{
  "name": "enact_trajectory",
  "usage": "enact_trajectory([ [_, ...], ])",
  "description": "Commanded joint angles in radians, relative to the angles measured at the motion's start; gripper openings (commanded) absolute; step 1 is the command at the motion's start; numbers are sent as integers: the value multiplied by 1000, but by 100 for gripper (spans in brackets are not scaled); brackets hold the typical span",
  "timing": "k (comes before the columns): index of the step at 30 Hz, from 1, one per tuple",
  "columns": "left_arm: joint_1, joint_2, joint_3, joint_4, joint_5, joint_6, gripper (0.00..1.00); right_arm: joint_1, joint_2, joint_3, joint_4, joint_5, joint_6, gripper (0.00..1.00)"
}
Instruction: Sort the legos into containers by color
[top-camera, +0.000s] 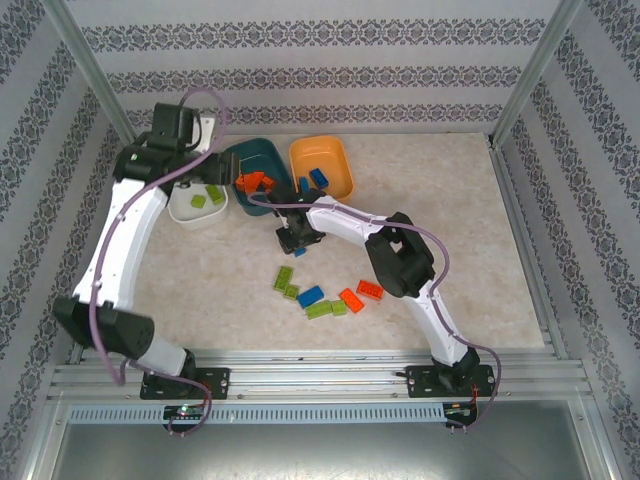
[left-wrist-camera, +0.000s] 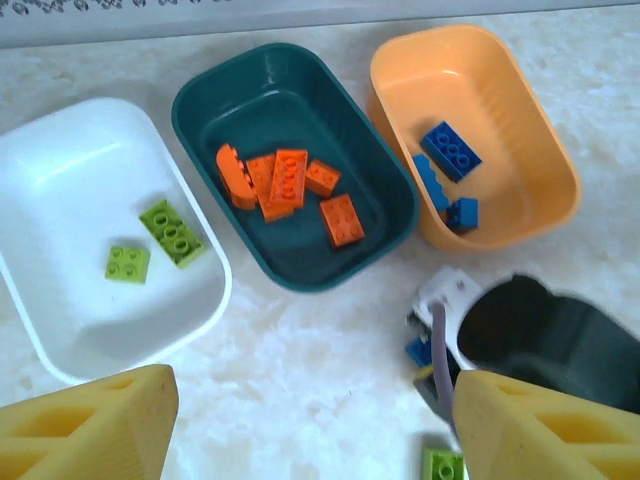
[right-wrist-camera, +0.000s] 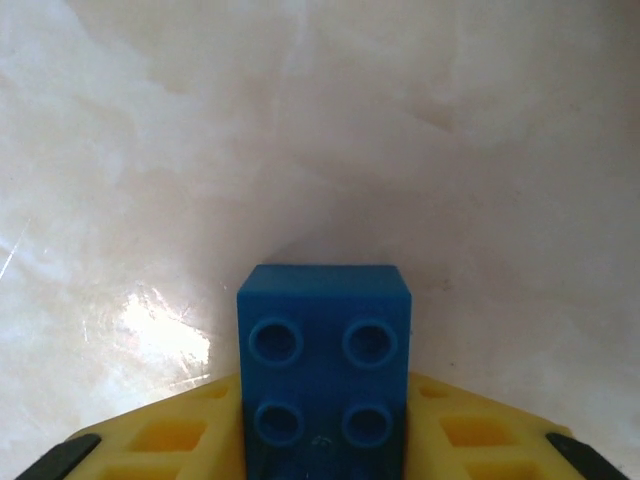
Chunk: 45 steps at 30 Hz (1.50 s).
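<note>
A blue brick (right-wrist-camera: 324, 360) with four studs sits clamped between the yellow fingers (right-wrist-camera: 170, 440) of the right gripper (right-wrist-camera: 325, 430). Its studded face is turned toward the wrist camera, and the pale marbled table (right-wrist-camera: 320, 130) lies behind it. Whether the brick touches the table cannot be told. From above, this gripper is near the middle of the table, just in front of the dark teal tub (left-wrist-camera: 250, 90).

The left gripper (left-wrist-camera: 310, 445) hangs above the tubs, its fingers spread wide apart and empty.

The three tubs stand in a row at the far side. The white tub (left-wrist-camera: 60, 180) on the left holds two lime bricks (left-wrist-camera: 170, 232). The dark teal tub in the middle holds five orange bricks (left-wrist-camera: 290, 178), lying close together. The orange tub (left-wrist-camera: 500, 110) on the right holds three blue bricks (left-wrist-camera: 450, 150).

Nearer the arm bases, a loose cluster (top-camera: 320, 298) lies on the table: four lime pieces, one blue piece (top-camera: 310, 296) and two orange pieces (top-camera: 370, 290), some of them touching.
</note>
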Motion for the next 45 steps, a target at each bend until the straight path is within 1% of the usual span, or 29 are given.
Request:
enact_trajectory([
  [1,12,-133,-150,75,82,-35,73,-15,-85,-60,14,22,14,33],
  [6,9,-354,-416,177,267,-94,73,-39,-229,-128,43,-24,34,29],
  [9,-18,-443,-528,215,320,-133,73,-75,-312,-157,71,-87,61,29],
  [13,-125,-503,-637,249,296,-147,73,-162,-361,-142,105,-201,116,29],
  [15,-202,-511,-687,274,263,-164,73,-205,-353,-106,111,-241,142,29],
  [17,-301,-507,-739,322,222,-178,74,-245,-328,-56,121,-273,166,29],
  [21,-450,-463,-792,386,151,-191,76,-306,-248,46,151,-306,231,29],
  [25,-575,-417,-830,443,105,-190,78,-350,-115,191,142,-325,291,28],
  [29,-715,-330,-830,466,34,-185,82,-377,27,360,107,-344,296,28],
  [33,-821,-219,-803,499,5,-178,84,-395,149,510,63,-355,300,30],
  [35,-865,-166,-786,526,-11,-170,84,-402,196,568,53,-363,305,30],
  [37,-890,-117,-772,556,-9,-165,85,-407,227,602,48,-374,311,30],
  [42,-943,30,-710,596,-6,-119,85,-411,262,622,63,-389,316,31],
  [45,-962,120,-656,601,-8,-101,88,-413,269,628,66,-395,312,37],
])
